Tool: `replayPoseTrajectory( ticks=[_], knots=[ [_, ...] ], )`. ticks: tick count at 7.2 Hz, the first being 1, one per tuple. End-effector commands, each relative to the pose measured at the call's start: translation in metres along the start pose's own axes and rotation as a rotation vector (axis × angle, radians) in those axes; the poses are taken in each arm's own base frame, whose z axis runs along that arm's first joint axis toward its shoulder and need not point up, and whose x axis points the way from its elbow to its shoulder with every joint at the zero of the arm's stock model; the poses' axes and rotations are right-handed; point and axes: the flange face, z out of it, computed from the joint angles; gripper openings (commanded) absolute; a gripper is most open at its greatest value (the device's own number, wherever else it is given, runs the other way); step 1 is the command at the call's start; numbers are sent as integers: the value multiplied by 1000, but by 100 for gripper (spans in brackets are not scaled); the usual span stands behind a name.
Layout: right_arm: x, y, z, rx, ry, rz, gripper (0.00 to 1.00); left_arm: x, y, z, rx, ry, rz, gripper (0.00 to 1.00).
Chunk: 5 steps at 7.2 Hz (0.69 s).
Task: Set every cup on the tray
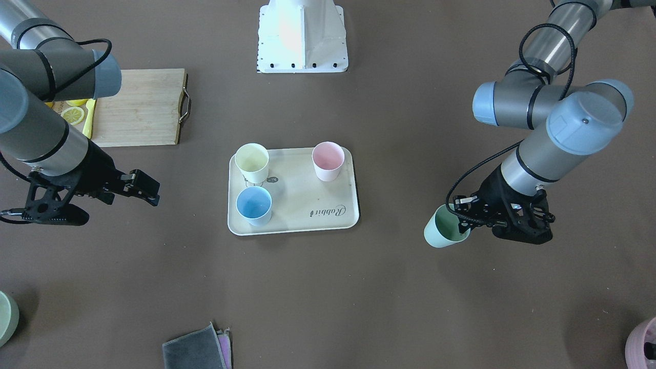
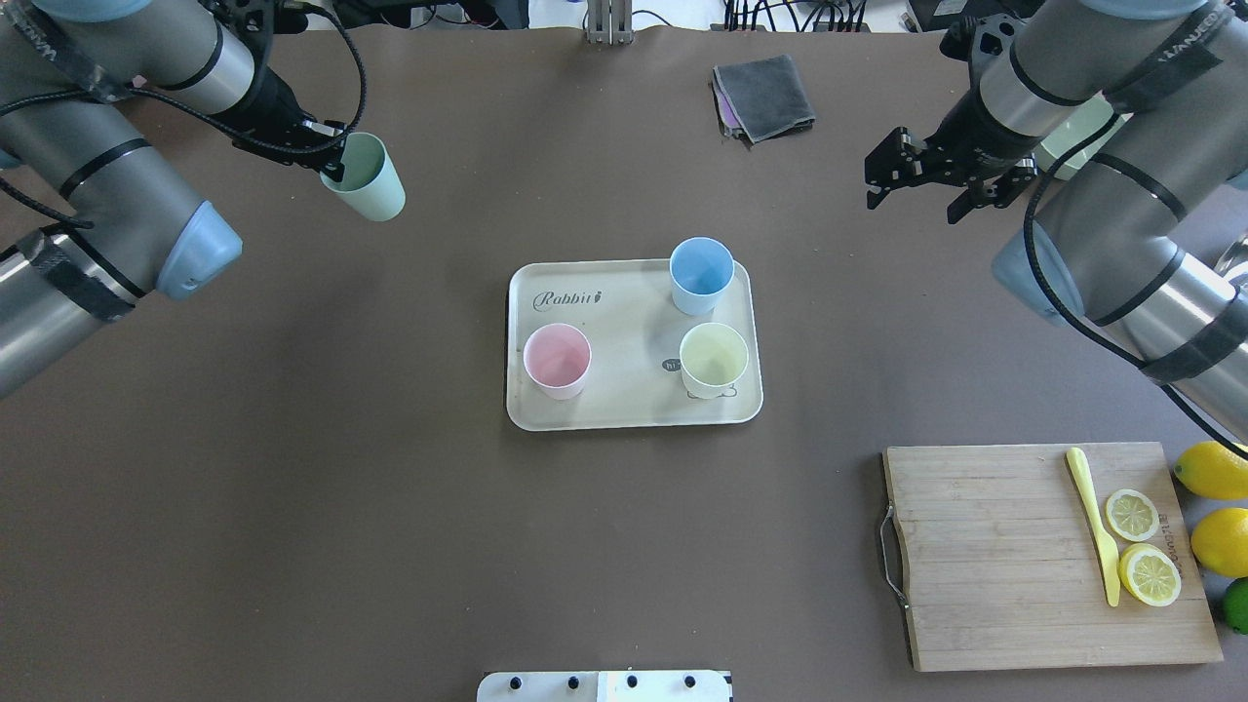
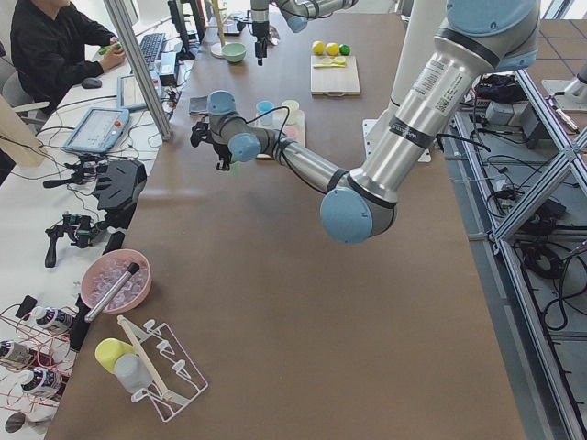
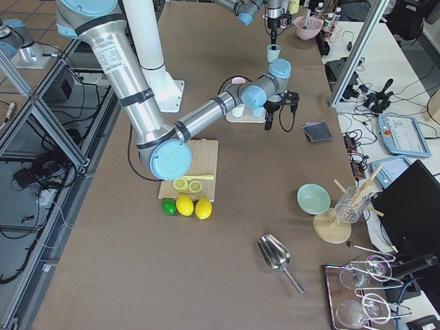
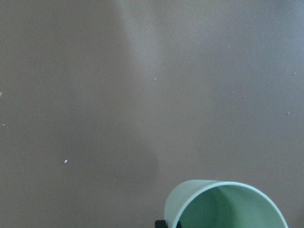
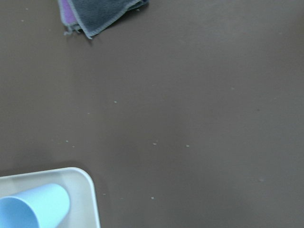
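Observation:
The beige tray (image 2: 624, 409) (image 1: 292, 225) lies mid-table with three upright cups on it: pale yellow (image 2: 714, 359) (image 1: 252, 162), light pink (image 2: 557, 360) (image 1: 328, 160) and light blue (image 2: 701, 274) (image 1: 253, 205). My left gripper (image 2: 330, 158) (image 1: 464, 215) is shut on the rim of the mint green cup (image 2: 367, 177) (image 1: 445, 227) (image 5: 228, 205) and holds it tilted above the table, well left of the tray in the overhead view. My right gripper (image 2: 912, 185) (image 1: 146, 190) is open and empty, above the table off the tray's far right corner.
A wooden cutting board (image 2: 985, 556) with a yellow knife (image 2: 1094, 522) and lemon slices (image 2: 1141, 546) lies at the near right. A folded grey cloth (image 2: 763, 96) (image 6: 99, 12) lies at the far edge. A green bowl (image 1: 6, 318) and a pink bowl (image 1: 643, 342) sit at the far corners.

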Motion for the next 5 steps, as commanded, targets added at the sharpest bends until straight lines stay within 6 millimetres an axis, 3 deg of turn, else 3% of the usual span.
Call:
replayPoseTrajectory(
  ticks=[1, 2, 3, 5],
  knots=[
    [66, -3, 5, -9, 46, -48, 100, 101, 20, 16, -34, 65, -109, 0],
    [100, -4, 3, -10, 64, -87, 100, 142, 40, 35, -9, 52, -117, 0],
    [129, -5, 2, -13, 81, -106, 100, 169, 61, 53, -13, 47, -120, 0],
    [174, 0, -3, -25, 88, -115, 100, 198, 94, 85, 7, 16, -100, 0]
  ],
)
